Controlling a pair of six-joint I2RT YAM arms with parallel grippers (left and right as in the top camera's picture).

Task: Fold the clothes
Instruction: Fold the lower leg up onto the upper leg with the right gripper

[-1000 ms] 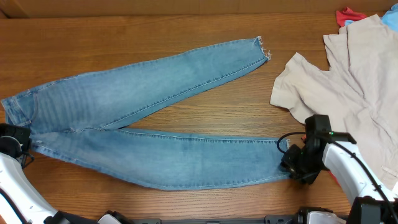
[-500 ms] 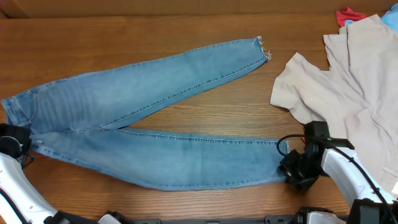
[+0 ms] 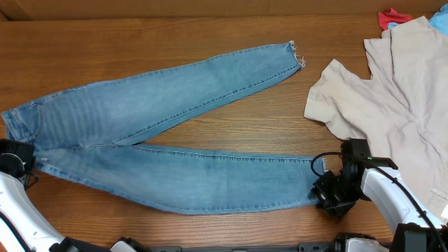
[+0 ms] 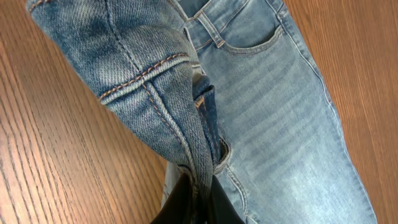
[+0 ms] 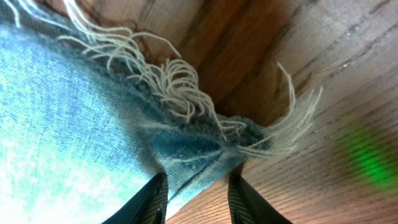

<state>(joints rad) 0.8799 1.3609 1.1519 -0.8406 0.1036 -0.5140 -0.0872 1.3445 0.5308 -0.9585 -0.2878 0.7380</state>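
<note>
Shifted slightly nearward and leftward since a second ago: right gripper [image 3: 329, 196], closing on frayed hem [image 5: 205, 134] of near leg. Spread flat across brown wooden table [image 3: 231, 21], legs splayed: light blue long-legged denim jeans [image 3: 175, 119]. Clamped on bunched waistband: left gripper [image 3: 15, 157]. Likely risks: thin hem grip slipping under pull; snagging nearby beige cloth garment [image 3: 392, 77].

Your light blue denim jeans [image 3: 105, 112] lie on the wooden desk [image 3: 210, 28], the beige cloth garment [image 3: 392, 84] to their right.
</note>
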